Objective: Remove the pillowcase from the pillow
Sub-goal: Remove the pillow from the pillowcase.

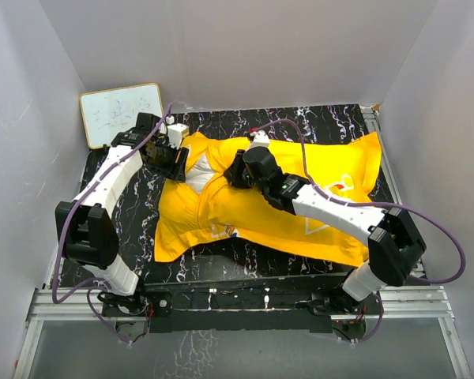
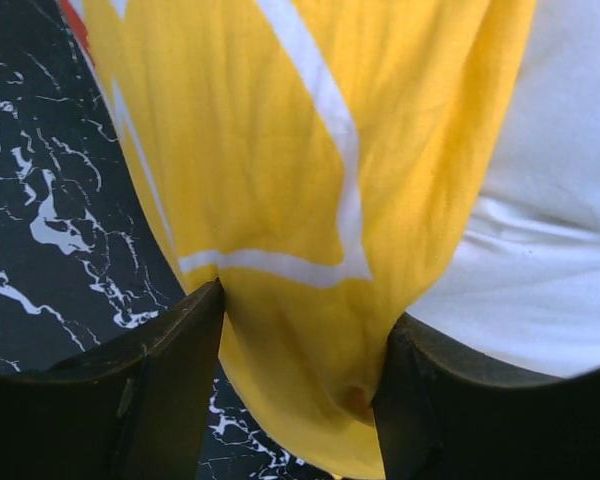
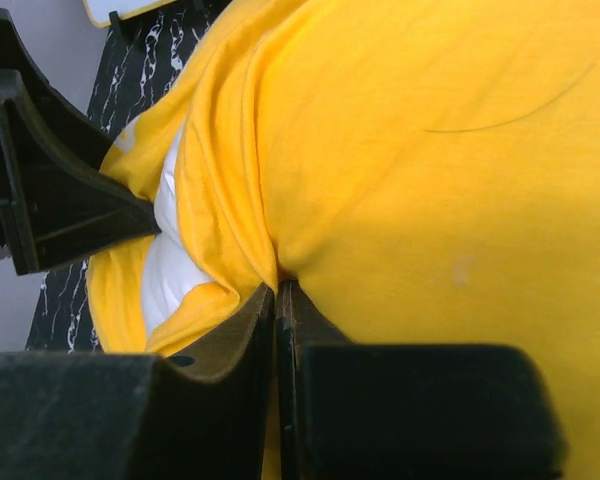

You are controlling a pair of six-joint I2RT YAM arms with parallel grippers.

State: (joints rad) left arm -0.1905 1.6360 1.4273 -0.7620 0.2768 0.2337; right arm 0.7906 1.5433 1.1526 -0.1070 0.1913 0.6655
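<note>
The bright yellow pillowcase (image 1: 300,189) covers the pillow, lying across the black marbled table (image 1: 245,257). The white pillow (image 1: 197,174) shows only at the case's open left end. My left gripper (image 1: 178,158) is at that opening. In the left wrist view its jaws stand apart (image 2: 305,305) with a fold of the pillowcase (image 2: 280,150) filling the gap and the pillow (image 2: 550,200) to the right. My right gripper (image 1: 235,172) is on top of the case just right of the opening. Its fingers (image 3: 277,290) are pressed together on a pinch of pillowcase (image 3: 430,150), beside the bare pillow (image 3: 170,270).
A small whiteboard (image 1: 121,113) leans at the back left corner. Pale walls close in the table on three sides. An aluminium frame (image 1: 237,312) with both arm bases runs along the near edge. The left arm's gripper body (image 3: 60,200) shows in the right wrist view.
</note>
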